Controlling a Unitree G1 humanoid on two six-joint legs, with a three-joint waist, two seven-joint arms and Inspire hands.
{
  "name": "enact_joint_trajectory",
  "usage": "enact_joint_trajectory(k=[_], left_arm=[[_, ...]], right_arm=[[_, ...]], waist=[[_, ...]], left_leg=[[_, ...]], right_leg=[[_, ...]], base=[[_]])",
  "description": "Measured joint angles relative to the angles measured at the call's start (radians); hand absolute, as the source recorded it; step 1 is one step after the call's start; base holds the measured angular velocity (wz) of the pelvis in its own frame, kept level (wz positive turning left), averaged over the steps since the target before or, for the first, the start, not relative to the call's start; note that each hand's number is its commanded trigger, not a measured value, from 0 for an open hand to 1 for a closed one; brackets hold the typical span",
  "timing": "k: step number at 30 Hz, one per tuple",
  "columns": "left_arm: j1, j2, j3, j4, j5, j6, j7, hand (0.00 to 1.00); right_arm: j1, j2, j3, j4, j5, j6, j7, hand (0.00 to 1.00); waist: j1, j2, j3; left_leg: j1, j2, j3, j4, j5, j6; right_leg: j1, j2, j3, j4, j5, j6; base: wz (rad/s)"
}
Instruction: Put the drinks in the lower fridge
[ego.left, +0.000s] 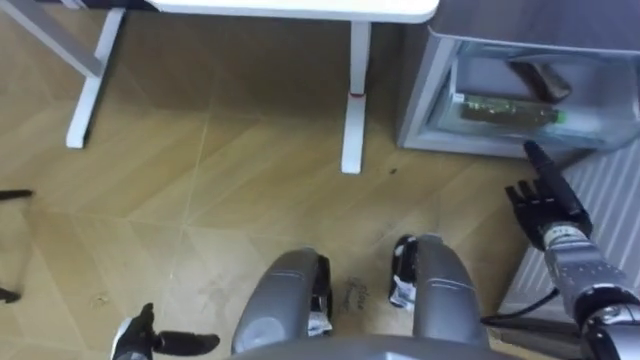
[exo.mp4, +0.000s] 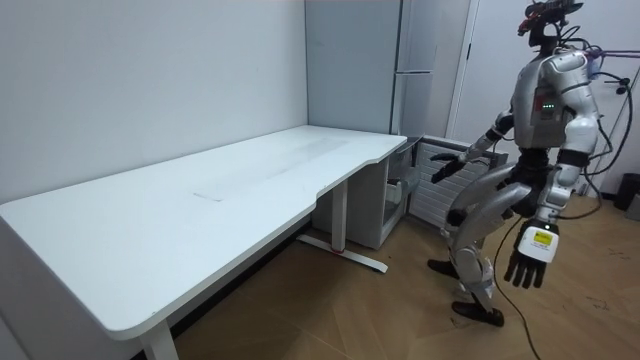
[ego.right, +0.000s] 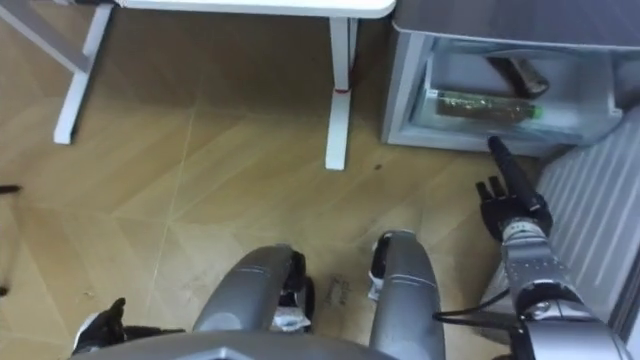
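Observation:
The lower fridge (ego.left: 430, 90) stands open at the upper right, beside the desk. Inside it a drink bottle (ego.left: 505, 110) with a green label lies on its side, and a dark shape (ego.left: 540, 78) sits behind it. My right hand (ego.left: 545, 200) is stretched toward the opening, just in front of the bottle and apart from it. Its fingers are straight and it holds nothing. My left hand (ego.left: 150, 338) hangs open and idle at the lower left. In the room view I stand facing the fridge (exo.mp4: 400, 195), with my right hand (exo.mp4: 447, 167) reaching out and my left hand (exo.mp4: 530, 262) hanging down.
A white desk (exo.mp4: 200, 200) stands to the left of the fridge, with its legs (ego.left: 355, 100) on the wooden floor close to the opening. The fridge's ribbed door (ego.left: 610, 200) stands open at my right. A tall grey cabinet (exo.mp4: 420, 50) rises above the fridge.

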Motion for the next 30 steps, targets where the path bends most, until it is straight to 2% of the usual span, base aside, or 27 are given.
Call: enact_joint_trajectory(k=[2, 4, 8, 10, 13, 15, 19, 24, 28, 30], left_arm=[[0.012, -0.001, 0.002, 0.0, 0.0, 0.005, 0.0, 0.0], [0.014, -0.005, 0.002, -0.003, 0.0, 0.01, 0.0, 0.0], [0.018, -0.007, 0.0, -0.007, 0.0, 0.012, 0.011, 0.0], [0.019, -0.008, -0.015, -0.025, -0.016, 0.012, 0.023, 0.0], [0.03, -0.008, -0.017, -0.046, -0.018, 0.013, 0.028, 0.0], [0.048, -0.007, -0.015, -0.07, -0.018, 0.014, 0.045, 0.0], [0.05, -0.005, -0.018, -0.12, -0.017, 0.029, 0.048, 0.0], [0.05, 0.002, -0.017, -0.143, -0.017, 0.032, 0.059, 0.0], [0.051, 0.004, -0.015, -0.173, -0.017, 0.031, 0.064, 0.0], [0.051, 0.006, -0.016, -0.178, -0.017, 0.032, 0.064, 0.0]], right_arm=[[-0.019, 0.0, -0.011, 0.001, 0.007, -0.012, 0.001, 0.0], [-0.044, -0.002, -0.041, 0.002, 0.013, -0.017, 0.003, 0.0], [-0.079, -0.019, -0.057, 0.011, 0.014, -0.018, 0.005, 0.0], [-0.091, -0.029, -0.057, 0.013, 0.03, -0.018, 0.005, 0.0], [-0.142, -0.04, -0.062, 0.013, 0.026, -0.017, 0.004, 0.0], [-0.144, -0.04, -0.063, 0.018, 0.025, -0.013, 0.003, 0.0], [-0.163, -0.067, -0.065, 0.02, 0.025, -0.005, -0.009, 0.0], [-0.222, -0.11, -0.065, 0.02, 0.017, -0.003, -0.057, 0.0], [-0.302, -0.164, -0.06, 0.018, 0.016, -0.003, -0.116, 0.0], [-0.336, -0.172, -0.047, 0.018, 0.016, -0.005, -0.117, 0.0]], waist=[[-0.006, 0.0, 0.0002], [-0.009, 0.002, -0.0007], [-0.014, 0.005, -0.0003], [-0.009, 0.014, 0.0058], [-0.002, 0.022, 0.0103], [-0.013, 0.018, 0.0122], [-0.008, 0.012, 0.0168], [-0.012, 0.004, 0.0217], [-0.019, 0.0, 0.0226], [-0.018, -0.002, 0.0231]], left_leg=[[-0.002, -0.004, -0.004, -0.009, -0.006, -0.013], [-0.017, -0.015, -0.019, -0.037, 0.004, -0.033], [-0.026, -0.01, -0.018, -0.079, 0.017, -0.048], [-0.026, 0.006, -0.003, -0.102, 0.022, -0.057], [-0.045, 0.008, 0.025, -0.124, 0.027, -0.061], [-0.059, 0.008, 0.048, -0.142, 0.036, -0.059], [-0.107, 0.009, 0.114, -0.155, 0.046, -0.05], [-0.182, 0.001, 0.139, -0.145, 0.054, -0.047], [-0.239, -0.004, 0.143, -0.135, 0.067, -0.048], [-0.259, -0.003, 0.142, -0.134, 0.074, -0.05]], right_leg=[[-0.009, -0.013, -0.019, 0.014, -0.001, -0.017], [-0.028, -0.018, -0.033, 0.015, -0.02, -0.033], [-0.044, -0.034, -0.061, 0.016, -0.035, -0.058], [-0.049, -0.025, -0.058, 0.011, -0.045, -0.059], [-0.09, -0.034, -0.054, 0.015, -0.049, -0.067], [-0.114, -0.041, -0.045, 0.015, -0.049, -0.068], [-0.2, -0.049, 0.0, 0.036, -0.046, -0.063], [-0.293, -0.062, 0.022, 0.066, -0.045, -0.066], [-0.347, -0.081, 0.017, 0.086, -0.047, -0.07], [-0.365, -0.085, 0.013, 0.089, -0.049, -0.069]], base=[[0.2], [0.24], [0.16], [0.13], [-0.09], [-0.03], [-0.09], [0.03], [0.19], [0.19]])
